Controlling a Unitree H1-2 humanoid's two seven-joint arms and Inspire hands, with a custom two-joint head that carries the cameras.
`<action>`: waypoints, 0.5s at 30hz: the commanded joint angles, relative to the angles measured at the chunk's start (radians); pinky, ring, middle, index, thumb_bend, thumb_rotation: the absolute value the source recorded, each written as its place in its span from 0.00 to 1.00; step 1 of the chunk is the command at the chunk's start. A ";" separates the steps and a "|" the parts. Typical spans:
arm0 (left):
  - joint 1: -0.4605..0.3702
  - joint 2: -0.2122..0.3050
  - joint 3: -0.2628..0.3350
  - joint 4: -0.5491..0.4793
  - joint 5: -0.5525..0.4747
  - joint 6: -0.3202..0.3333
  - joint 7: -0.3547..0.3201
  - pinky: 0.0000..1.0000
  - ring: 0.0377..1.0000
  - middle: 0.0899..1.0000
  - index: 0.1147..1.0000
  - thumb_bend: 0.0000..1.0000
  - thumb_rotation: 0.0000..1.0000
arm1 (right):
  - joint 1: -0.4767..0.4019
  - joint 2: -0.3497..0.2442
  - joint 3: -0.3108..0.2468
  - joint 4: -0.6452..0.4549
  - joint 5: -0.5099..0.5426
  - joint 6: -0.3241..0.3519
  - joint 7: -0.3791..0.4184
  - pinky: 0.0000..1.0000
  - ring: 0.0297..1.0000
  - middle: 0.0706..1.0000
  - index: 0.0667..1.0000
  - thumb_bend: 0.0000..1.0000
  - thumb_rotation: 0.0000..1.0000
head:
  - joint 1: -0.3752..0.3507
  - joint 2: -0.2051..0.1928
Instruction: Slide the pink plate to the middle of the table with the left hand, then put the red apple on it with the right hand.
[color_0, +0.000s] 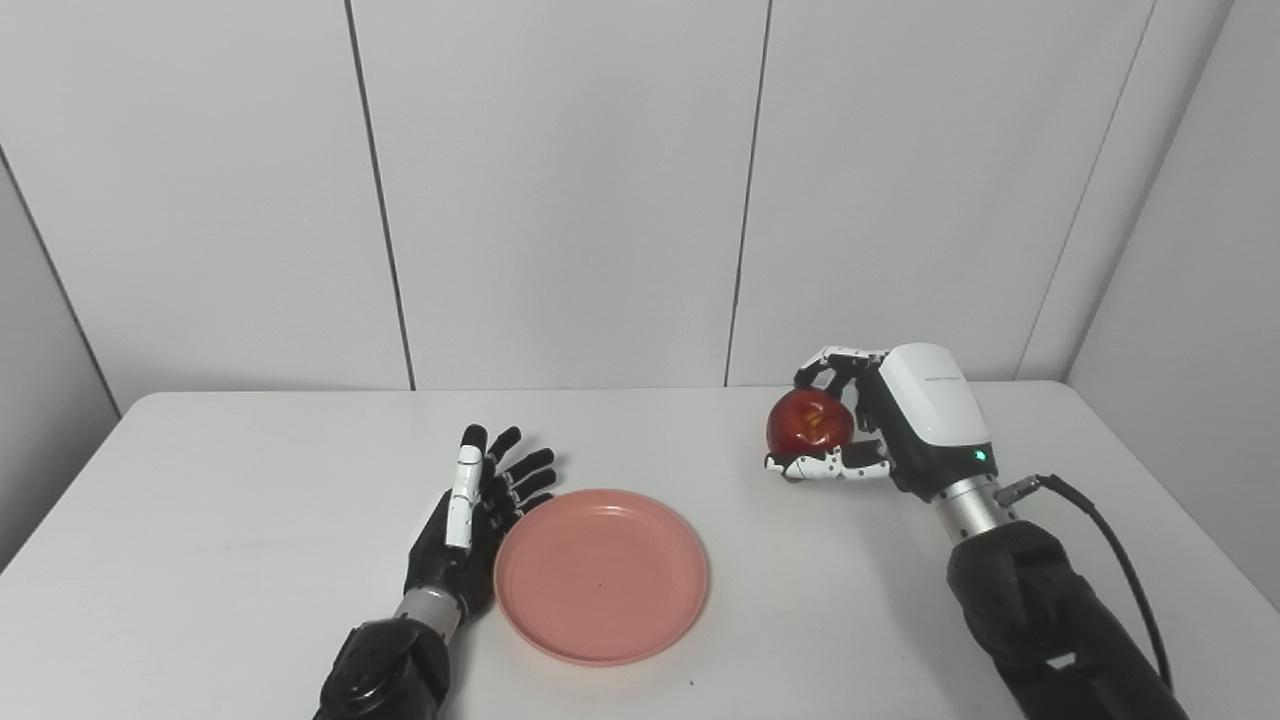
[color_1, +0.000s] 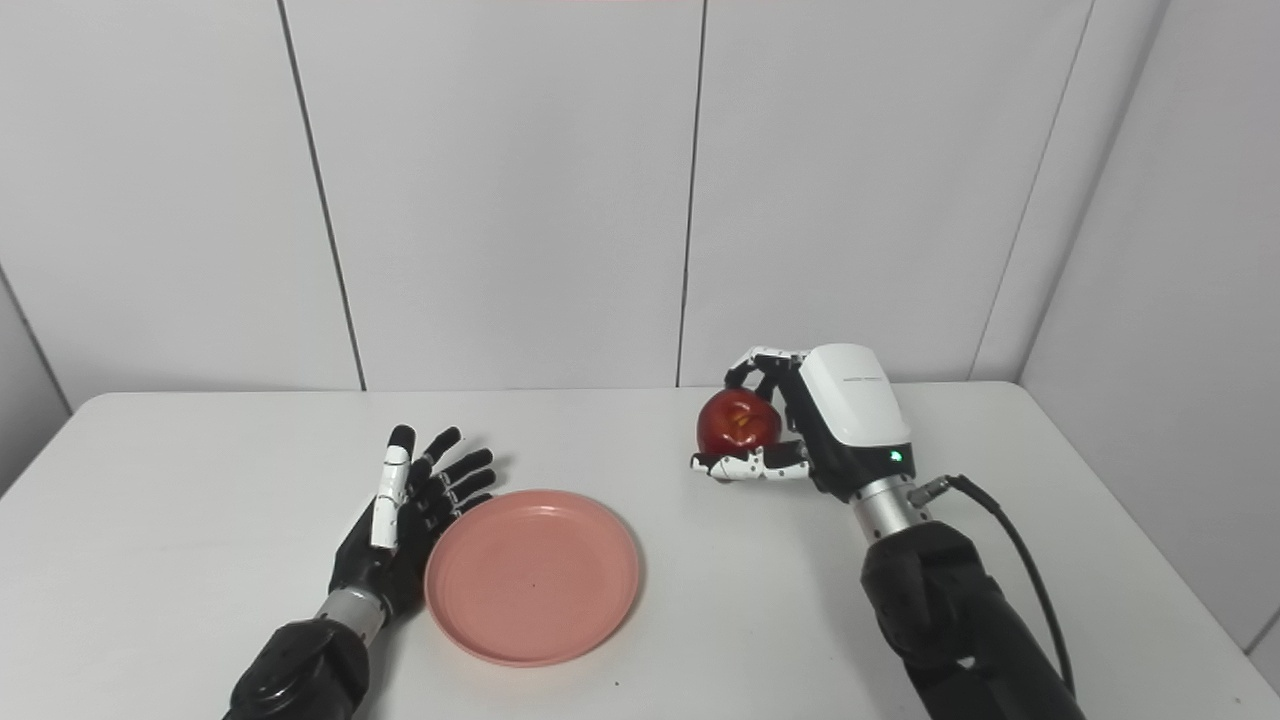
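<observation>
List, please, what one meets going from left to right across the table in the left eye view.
left hand → pink plate → red apple → right hand, closed on the apple.

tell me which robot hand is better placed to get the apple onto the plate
The right robot hand: it is already closed around the red apple, just right of the empty pink plate. The left robot hand lies open against the plate's left edge, holding nothing.
</observation>
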 joint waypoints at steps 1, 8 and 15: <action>0.039 -0.006 -0.006 0.066 0.021 0.051 0.024 0.84 0.83 0.80 0.92 0.69 0.99 | -0.060 -0.001 -0.006 -0.042 0.001 -0.046 -0.004 0.14 0.18 0.24 0.45 0.50 0.16 | 0.000 0.001; 0.035 -0.008 -0.001 0.078 0.019 0.046 0.020 0.85 0.83 0.80 0.92 0.69 0.99 | -0.080 0.022 0.010 -0.052 -0.009 -0.052 0.002 0.14 0.17 0.24 0.45 0.50 0.16 | -0.003 -0.006; 0.031 -0.012 -0.001 0.092 0.019 0.037 0.022 0.85 0.84 0.80 0.92 0.68 0.99 | -0.099 0.053 0.021 -0.071 -0.037 -0.039 0.010 0.12 0.16 0.22 0.45 0.50 0.15 | 0.001 -0.008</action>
